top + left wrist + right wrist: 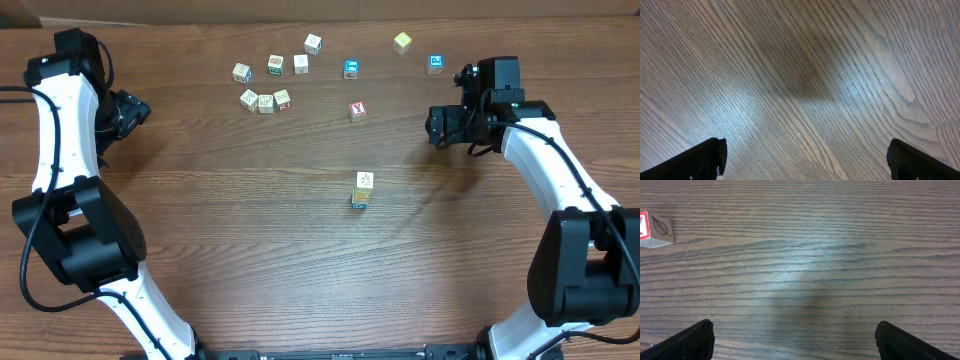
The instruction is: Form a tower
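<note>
The tower (363, 190) stands alone in the middle of the bench (250, 230). The left end effector (128, 112) and the right end effector (441, 124) are well apart from it, wide open, holding nothing. The tower is thin, so a bump or a crooked drop on top could knock it over.

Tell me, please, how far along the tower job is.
Done: a short tower stands in the middle, two cream cubes on a blue-edged one; from overhead it seems three high. In hand: nothing. The jaws of the left arm and right arm stand open and empty, away from it. Left: the loose cubes scattered along the far side are not yet stacked.
</note>
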`<state>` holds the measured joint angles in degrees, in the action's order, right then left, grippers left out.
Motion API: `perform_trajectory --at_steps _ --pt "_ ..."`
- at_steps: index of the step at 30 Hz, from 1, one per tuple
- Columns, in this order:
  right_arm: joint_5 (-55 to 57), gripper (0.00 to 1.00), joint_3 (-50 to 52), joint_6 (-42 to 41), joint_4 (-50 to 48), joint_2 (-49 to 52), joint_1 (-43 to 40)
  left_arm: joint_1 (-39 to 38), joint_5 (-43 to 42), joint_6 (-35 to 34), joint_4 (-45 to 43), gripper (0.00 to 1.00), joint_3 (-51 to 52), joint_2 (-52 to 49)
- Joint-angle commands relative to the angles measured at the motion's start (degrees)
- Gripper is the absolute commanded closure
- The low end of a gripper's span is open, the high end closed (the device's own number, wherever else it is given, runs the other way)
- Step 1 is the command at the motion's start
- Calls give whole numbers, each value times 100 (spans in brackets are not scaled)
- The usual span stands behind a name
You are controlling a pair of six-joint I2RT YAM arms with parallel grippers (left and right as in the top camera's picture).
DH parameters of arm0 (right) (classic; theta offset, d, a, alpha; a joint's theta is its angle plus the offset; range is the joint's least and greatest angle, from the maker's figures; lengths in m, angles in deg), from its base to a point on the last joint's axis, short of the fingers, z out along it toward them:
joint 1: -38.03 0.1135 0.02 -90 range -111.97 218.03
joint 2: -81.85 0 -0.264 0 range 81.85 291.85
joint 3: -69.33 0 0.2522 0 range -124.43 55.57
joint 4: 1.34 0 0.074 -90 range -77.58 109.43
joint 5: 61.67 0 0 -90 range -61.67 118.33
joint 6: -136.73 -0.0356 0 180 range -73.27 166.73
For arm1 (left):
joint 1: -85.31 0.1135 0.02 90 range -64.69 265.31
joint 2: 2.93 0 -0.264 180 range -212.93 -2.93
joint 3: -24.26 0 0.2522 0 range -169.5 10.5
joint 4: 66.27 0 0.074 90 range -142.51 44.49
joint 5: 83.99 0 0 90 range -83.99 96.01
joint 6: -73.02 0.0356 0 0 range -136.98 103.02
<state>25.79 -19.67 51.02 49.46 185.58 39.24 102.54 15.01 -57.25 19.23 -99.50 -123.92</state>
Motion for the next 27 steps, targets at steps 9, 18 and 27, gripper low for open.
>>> perform_trajectory --at_steps 9,18,27 --pt "35 0 -57 20 -31 2 11 -354 17 46 -2 0 -76 286" --pt "35 0 -57 20 -31 2 11 -688 55 70 4 0 -76 1460" --pt "35 0 -57 20 -31 2 11 -785 -278 688 -1298 1 671 1650"
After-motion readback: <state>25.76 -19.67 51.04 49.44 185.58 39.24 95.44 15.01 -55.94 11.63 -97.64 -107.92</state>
